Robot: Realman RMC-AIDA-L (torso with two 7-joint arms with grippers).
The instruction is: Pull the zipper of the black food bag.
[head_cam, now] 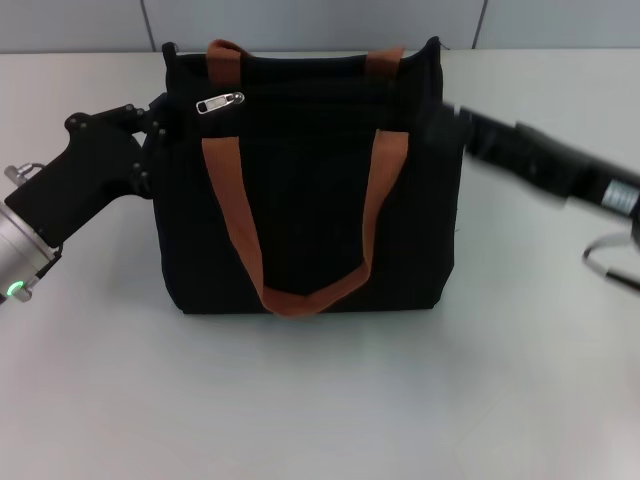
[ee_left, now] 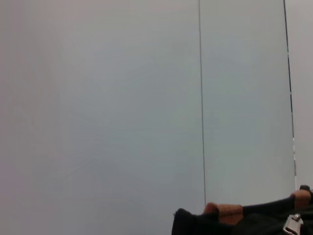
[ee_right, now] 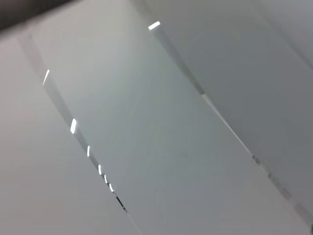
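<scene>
The black food bag [head_cam: 310, 190] stands upright in the middle of the table, one of its two rust-orange strap handles [head_cam: 232, 200] hanging down its front. The silver zipper pull [head_cam: 220, 102] lies near the left end of the bag's top edge. My left gripper [head_cam: 157, 140] is against the bag's upper left corner, close to the pull. My right gripper [head_cam: 445, 125] is at the bag's upper right corner and looks blurred. The left wrist view shows a strip of the bag's top [ee_left: 234, 223], an orange strap [ee_left: 222, 210] and the pull [ee_left: 293, 224].
The bag stands on a pale grey table [head_cam: 320, 400]. A grey panelled wall [head_cam: 320, 22] runs behind the table's far edge. The right wrist view shows only pale panels [ee_right: 156, 117].
</scene>
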